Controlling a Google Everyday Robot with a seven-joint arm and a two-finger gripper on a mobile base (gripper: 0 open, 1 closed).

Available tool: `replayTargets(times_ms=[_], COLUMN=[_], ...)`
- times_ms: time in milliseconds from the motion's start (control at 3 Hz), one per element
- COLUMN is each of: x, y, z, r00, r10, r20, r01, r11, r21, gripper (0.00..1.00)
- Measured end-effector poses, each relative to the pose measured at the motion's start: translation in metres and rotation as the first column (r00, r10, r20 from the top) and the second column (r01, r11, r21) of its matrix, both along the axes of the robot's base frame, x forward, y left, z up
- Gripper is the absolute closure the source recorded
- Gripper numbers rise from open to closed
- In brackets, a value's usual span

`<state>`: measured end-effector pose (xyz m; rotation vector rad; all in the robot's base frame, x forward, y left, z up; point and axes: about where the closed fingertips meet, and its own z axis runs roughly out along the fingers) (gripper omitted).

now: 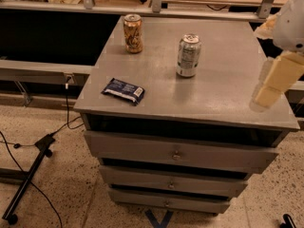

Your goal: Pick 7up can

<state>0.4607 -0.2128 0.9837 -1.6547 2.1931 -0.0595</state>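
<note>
you're in the approach: the gripper [269,90] hangs at the frame's right edge, and its fingers are apart. the 7up can [188,55] stands upright, upper centre, well apart. next you must reach left and straddle it.

Silver-grey 7up can [188,55] with a pale greenish label; orange-brown patterned can [133,33]; dark blue packet [123,90]; grey cabinet [223,94]; cream-coloured gripper [265,97] at its right edge

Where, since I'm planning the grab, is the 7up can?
In the camera view the 7up can stands on the table, right of the orange can; the gripper hovers at its right edge.
</note>
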Motion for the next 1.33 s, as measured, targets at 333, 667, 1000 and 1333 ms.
replayTargets(times_ms=[333, 667, 1000, 1333], x=[0.046, 0.089, 0.124, 0.157], y=[0.007, 0.012, 0.009, 0.02], z=[0.003, -0.006, -0.019, -0.029], r00=[0.9992, 0.9971, 0.9916, 0.9893], r10=[-0.032, -0.069, -0.121, -0.123], r20=[0.025, 0.032, 0.047, 0.078], r01=[0.029, 0.063, 0.107, 0.094], r11=[0.994, 0.983, 0.967, 0.949], r21=[0.102, 0.173, 0.231, 0.301], gripper=[0.0, 0.0, 0.0, 0.0])
